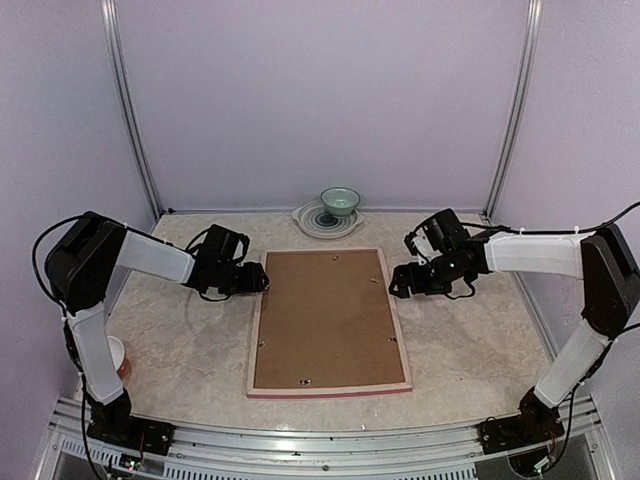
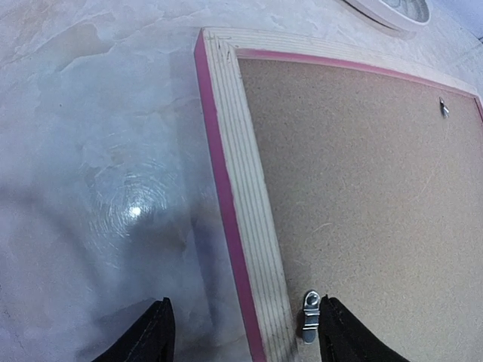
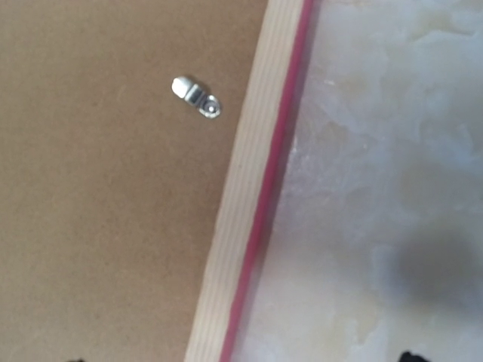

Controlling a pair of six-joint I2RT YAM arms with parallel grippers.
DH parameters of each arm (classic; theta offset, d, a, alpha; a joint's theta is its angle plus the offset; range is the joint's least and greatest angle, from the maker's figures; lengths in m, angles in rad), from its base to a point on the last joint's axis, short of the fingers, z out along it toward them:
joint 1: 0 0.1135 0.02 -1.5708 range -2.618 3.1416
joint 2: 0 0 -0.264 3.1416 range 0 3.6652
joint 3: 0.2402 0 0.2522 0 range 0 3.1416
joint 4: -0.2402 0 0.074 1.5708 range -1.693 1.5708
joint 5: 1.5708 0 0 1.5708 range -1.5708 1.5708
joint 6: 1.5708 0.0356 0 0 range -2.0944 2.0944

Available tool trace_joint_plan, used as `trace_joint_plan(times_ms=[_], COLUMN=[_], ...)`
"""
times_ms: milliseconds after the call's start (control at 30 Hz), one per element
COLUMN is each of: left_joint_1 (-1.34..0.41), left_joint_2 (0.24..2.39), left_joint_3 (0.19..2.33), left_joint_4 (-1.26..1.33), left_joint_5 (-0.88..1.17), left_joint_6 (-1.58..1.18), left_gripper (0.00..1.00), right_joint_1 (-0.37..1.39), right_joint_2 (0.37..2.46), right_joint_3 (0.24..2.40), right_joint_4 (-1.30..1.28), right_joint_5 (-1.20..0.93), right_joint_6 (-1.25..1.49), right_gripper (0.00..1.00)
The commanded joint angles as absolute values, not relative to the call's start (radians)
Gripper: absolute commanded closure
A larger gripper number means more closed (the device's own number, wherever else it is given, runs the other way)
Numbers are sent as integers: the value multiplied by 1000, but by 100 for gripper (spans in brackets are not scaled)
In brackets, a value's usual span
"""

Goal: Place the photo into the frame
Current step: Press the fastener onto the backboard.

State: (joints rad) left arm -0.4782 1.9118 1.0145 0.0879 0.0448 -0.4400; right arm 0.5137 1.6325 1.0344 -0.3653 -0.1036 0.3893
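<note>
frame face: hidden, turned down | plate: cropped at top | right claw: barely inside wrist view

Light's soft and even, coming from overhead, with a lavender tint on the walls. Left wrist view catches a small bright glare spot on the glossy table, and the frame rail looks slightly bowed. Right wrist view's kinda soft, with a blurry dark shadow lower right. Top view's pretty low-res.
</note>
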Motion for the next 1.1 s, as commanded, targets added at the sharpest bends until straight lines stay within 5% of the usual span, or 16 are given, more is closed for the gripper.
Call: trace_joint_plan(times_ms=[0, 1067], left_joint_1=[-487, -543], left_joint_2=[1927, 1955], left_joint_3=[1024, 1112], left_joint_4=[81, -76], left_joint_5=[27, -78], left_joint_6=[-420, -421], left_gripper=[36, 43], right_joint_1=[502, 490], right_joint_2=[1625, 1588], right_joint_3=[1017, 973], right_joint_4=[-346, -321], right_joint_5=[-113, -120], right_joint_6=[403, 390], right_gripper=[11, 11])
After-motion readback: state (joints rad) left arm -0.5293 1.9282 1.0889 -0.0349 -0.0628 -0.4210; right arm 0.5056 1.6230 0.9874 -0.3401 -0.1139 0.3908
